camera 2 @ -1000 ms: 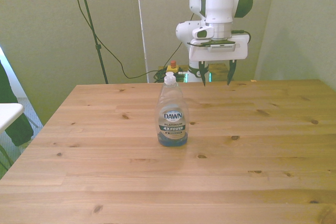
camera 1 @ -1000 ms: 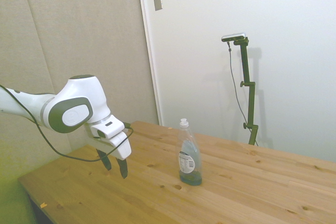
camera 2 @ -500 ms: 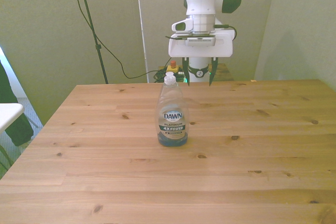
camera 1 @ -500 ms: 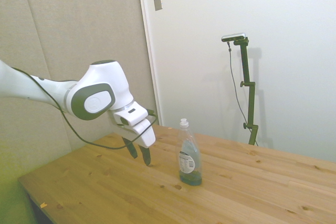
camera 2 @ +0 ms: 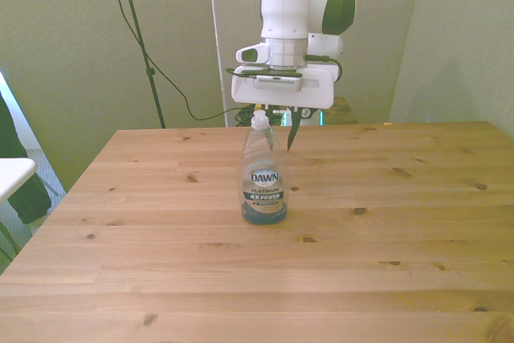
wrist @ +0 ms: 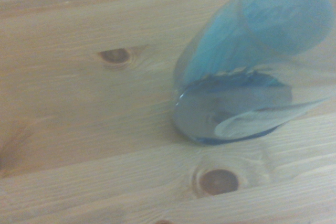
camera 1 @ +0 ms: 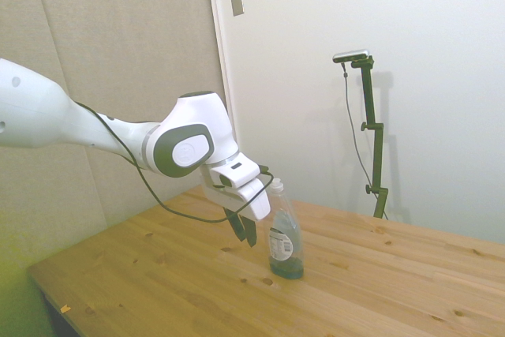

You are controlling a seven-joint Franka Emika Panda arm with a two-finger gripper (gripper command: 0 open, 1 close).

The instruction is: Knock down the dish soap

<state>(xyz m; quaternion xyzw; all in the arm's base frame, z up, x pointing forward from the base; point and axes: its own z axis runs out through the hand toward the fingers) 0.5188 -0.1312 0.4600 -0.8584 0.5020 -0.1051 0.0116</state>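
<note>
the dish soap (camera 2: pixel 263 174) is seen upright near the middle of the tabletop (camera 2: pixel 385 222). the pincer (camera 1: pixel 245 230), fingers parted and grasping nothing, is held close behind its neck, apparently placed for a push.

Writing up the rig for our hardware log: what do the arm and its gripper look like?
A glossy white arm with rounded segments and dark grey joint covers. A thin black cable loops along it. The white, boxy gripper carries two short dark fingers.
</note>
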